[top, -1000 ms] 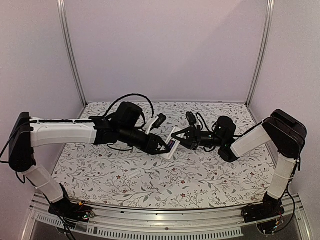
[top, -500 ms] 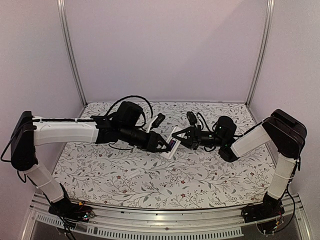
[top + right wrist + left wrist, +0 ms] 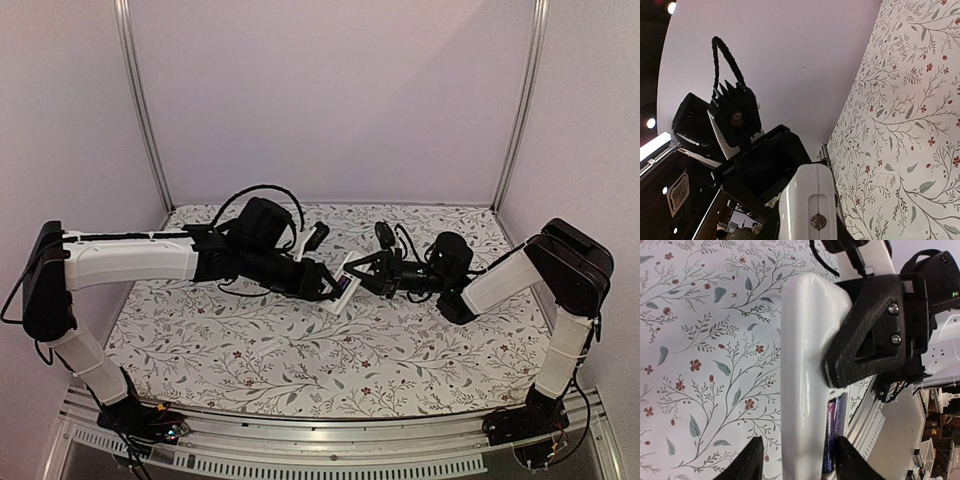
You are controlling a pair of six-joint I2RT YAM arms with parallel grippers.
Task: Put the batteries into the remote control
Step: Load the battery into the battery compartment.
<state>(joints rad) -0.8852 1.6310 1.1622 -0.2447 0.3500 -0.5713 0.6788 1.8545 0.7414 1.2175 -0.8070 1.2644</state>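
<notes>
The white remote control point(image 3: 341, 293) hangs above the table's middle, held by my right gripper. My left gripper point(image 3: 325, 285) is opening around its lower part; its fingers point(image 3: 751, 462) flank the bar point(image 3: 807, 370) in the left wrist view. My right gripper point(image 3: 359, 272) is shut on the remote's other end, and one of its black fingers point(image 3: 867, 335) presses the side. The open recess shows a dark purple-blue battery point(image 3: 832, 437) lying inside. In the right wrist view the remote's end point(image 3: 812, 200) fills the bottom, with the left gripper point(image 3: 760, 170) behind. No loose battery shows.
A small flat pale cover piece point(image 3: 268, 347) lies on the floral table point(image 3: 400, 360) in front of the left arm; it also shows in the right wrist view point(image 3: 886, 180). Metal frame posts stand at the back corners, with walls on both sides.
The left gripper and the remote have barely moved. The right gripper stays at the remote's end.
</notes>
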